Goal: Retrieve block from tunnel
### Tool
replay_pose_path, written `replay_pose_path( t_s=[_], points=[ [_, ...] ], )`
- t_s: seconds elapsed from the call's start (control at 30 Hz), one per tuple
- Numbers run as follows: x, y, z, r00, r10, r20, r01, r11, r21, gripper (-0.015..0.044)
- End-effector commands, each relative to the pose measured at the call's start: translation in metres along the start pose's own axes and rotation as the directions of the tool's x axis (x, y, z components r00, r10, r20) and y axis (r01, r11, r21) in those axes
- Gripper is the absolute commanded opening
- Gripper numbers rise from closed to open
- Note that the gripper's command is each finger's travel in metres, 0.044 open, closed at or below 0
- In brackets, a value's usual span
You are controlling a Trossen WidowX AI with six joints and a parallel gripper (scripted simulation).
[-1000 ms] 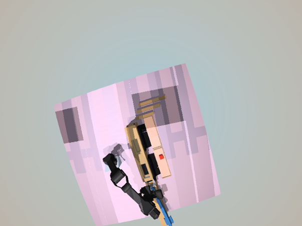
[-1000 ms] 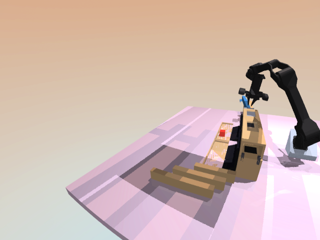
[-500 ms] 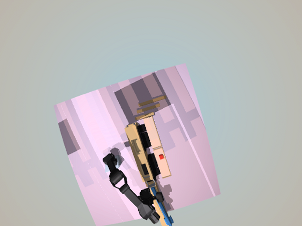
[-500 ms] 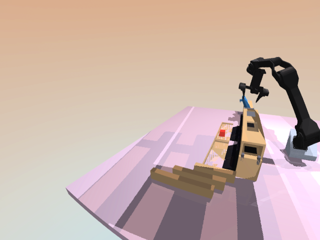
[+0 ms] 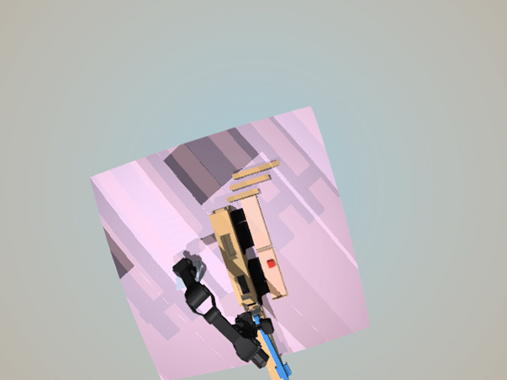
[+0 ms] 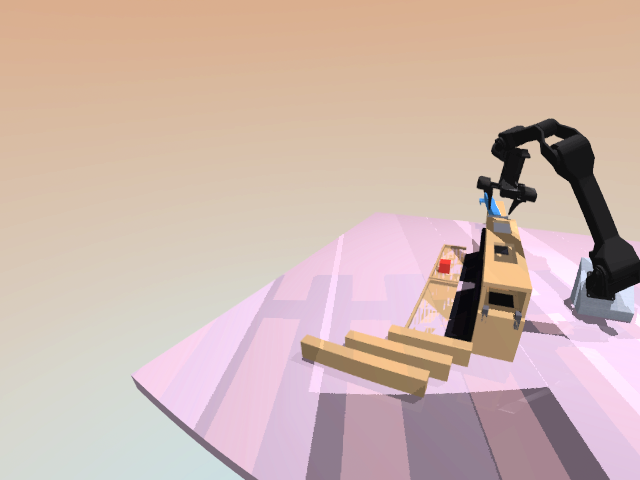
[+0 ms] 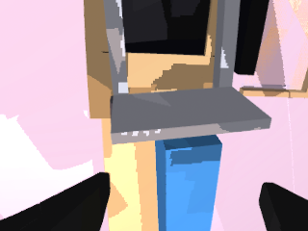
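The black pincer (image 5: 254, 325) (image 6: 499, 210) (image 7: 185, 188) stands apart, gripping nothing; closing off-centre might snag the pale wooden strip (image 5: 274, 374) (image 6: 501, 207) (image 7: 125, 188) beside the blue bar (image 5: 272, 351) (image 6: 495, 211) (image 7: 190, 192). The small red block (image 5: 270, 263) (image 6: 444, 266), probably the target, lies in the shallow side tray (image 5: 256, 223) (image 6: 424, 293) (image 7: 265, 92).

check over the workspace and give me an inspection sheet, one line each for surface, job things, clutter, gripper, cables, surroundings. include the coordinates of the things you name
surface: pink table (image 5: 328, 273) (image 6: 289, 320), banded with lighter and darker patches
job's things: wooden tunnel housing (image 5: 219, 219) (image 6: 509, 273) with openings; grey bar (image 7: 183, 111) across its end; blue handle sticking out there; red block (image 5: 270, 263) (image 6: 444, 266) in the shallow tray (image 5: 259, 223) (image 6: 433, 280) alongside
clutter: three wooden bars (image 5: 250, 181) (image 6: 398, 356) past the housing's far end
gripper: gripper (image 5: 254, 325) (image 6: 500, 210) (image 7: 185, 188) open, nothing held
cables: nothing seen
surroundings: plain hazy backdrop, nothing else seen
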State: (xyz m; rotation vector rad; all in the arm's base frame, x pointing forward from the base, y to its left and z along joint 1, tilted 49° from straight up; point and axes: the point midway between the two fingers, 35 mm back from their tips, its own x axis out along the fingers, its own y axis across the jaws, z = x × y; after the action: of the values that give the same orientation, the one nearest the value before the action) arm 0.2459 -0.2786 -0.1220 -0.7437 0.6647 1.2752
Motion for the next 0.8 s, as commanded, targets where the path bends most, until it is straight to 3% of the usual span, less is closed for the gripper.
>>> replay_pose_path(
  t_s=[0.0,0.27,0.77],
  points=[
    [0.0001,-0.0002,0.0004,1.000,0.002,0.001,-0.002,1.000,-0.001,0.0204],
    [0.0001,-0.0002,0.0004,1.000,0.002,0.001,-0.002,1.000,-0.001,0.0000],
    [0.0016,-0.0003,-0.0024,1.000,0.002,0.000,-0.002,1.000,-0.001,0.0000]
  ],
)
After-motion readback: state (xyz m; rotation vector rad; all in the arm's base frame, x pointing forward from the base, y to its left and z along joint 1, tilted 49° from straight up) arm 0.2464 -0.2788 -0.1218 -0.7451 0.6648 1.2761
